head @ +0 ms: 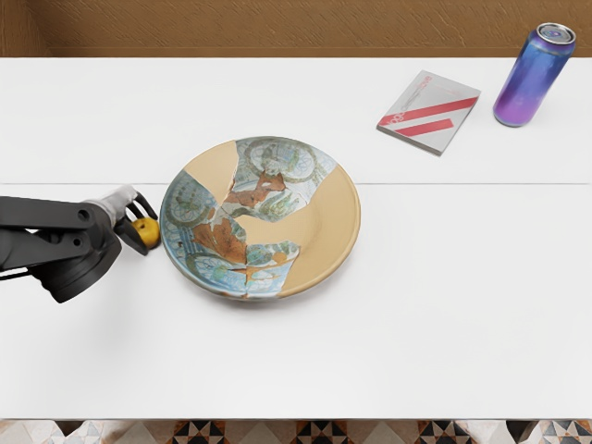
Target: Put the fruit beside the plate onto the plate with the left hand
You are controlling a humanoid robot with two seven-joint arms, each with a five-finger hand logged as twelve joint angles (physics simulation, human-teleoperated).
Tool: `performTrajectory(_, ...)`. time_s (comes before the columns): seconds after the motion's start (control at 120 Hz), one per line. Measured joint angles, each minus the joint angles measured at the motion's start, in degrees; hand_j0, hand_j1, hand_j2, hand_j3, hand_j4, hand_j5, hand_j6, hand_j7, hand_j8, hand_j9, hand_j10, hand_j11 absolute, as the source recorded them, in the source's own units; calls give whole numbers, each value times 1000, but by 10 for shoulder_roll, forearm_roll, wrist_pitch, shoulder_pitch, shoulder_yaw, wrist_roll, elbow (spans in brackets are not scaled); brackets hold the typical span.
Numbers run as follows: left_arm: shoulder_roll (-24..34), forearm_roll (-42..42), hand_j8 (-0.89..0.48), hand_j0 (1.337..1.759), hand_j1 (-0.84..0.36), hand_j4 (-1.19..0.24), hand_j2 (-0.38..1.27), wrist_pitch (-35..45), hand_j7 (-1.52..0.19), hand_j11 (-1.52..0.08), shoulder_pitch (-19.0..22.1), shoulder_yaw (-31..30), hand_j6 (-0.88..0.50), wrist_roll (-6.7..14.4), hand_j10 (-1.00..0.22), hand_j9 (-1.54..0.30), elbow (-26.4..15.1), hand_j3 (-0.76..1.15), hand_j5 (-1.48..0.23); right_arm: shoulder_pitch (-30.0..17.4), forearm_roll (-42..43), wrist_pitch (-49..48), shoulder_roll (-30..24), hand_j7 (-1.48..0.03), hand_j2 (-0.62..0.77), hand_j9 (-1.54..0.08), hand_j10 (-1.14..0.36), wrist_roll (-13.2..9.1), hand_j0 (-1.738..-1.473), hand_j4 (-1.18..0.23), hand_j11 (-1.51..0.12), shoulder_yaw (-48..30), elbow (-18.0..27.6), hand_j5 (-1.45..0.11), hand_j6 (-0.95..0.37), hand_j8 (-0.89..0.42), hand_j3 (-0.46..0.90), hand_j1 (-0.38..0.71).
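A small yellow-orange fruit [147, 231] lies on the white table just left of the plate [324, 199], close to its rim. The plate is large and tan with blue, green and orange painted patches. My left hand [139, 225] reaches in from the left edge, and its dark fingers [145, 205] curl around the fruit, which shows between them. The fruit is still beside the plate, at table level. The right arm is out of view.
A grey booklet with red stripes [429, 112] lies at the back right. A purple-blue drink can [535, 76] stands upright at the far right corner. The table's front edge [296, 418] runs along the bottom.
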State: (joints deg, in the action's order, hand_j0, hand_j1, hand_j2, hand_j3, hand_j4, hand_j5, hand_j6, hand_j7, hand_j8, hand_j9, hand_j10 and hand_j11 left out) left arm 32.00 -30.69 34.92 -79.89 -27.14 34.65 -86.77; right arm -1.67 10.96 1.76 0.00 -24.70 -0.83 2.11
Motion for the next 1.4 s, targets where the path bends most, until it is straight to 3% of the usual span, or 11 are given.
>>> performTrajectory(0.592, -3, 2, -507, 1651, -264, -571, 277, 0, -961, -972, 1, 0, -413, 2, -712, -972, 0, 0, -953, 0, 0, 0, 0, 0, 0, 0, -1, 0, -1658, -1, 0, 0, 0, 0, -2, -1, 0, -349)
performTrajectory(0.7, -4, 0, -508, 1649, -237, -573, 210, 1, -980, -1003, 3, 0, -422, 3, -725, -1003, 1, 0, -961, 0, 0, 0, 0, 0, 0, 0, -1, 0, -1658, -1, 0, 0, 0, 0, -2, -1, 0, -349)
performTrajectory(0.825, -5, 2, -506, 1648, -245, -577, 262, 1, -1001, -1021, 3, 0, -400, 3, -736, -1021, 3, 0, -984, 0, 0, 0, 0, 0, 0, 0, -1, 0, -1658, -1, 0, 0, 0, 0, -2, -1, 0, -349)
performTrajectory(0.992, 6, 6, -499, 1652, -305, -541, 466, -2, -1012, -1020, -4, 0, -387, 2, -745, -1019, 9, 0, -1012, 0, 0, 0, 0, 0, 0, 0, -1, 0, -1658, -1, 0, 0, 0, 0, -2, -1, 0, -349)
performTrajectory(1.1, 16, 7, -475, 1653, -312, -535, 391, -2, -1006, -1018, -13, 1, -379, 2, -749, -1016, 10, 0, -1018, 0, 0, 0, 0, 0, 0, 0, -1, 0, -1658, -1, 0, 0, 0, 0, -2, -1, 0, -349)
performTrajectory(1.325, 46, 8, -501, 1655, -373, -543, 557, -2, -1003, -1019, -35, 5, -400, 1, -751, -1014, 7, 0, -1017, 0, 0, 0, 0, 0, 0, 0, -1, 0, -1658, -1, 0, 0, 0, 0, -2, -1, 0, -349)
performTrajectory(1.4, 55, 8, -526, 1655, -344, -556, 498, -2, -1006, -1019, -46, 5, -414, 1, -750, -1015, 6, 0, -1018, 0, 0, 0, 0, 0, 0, 0, -1, 0, -1658, -1, 0, 0, 0, 0, -2, -1, 0, -349)
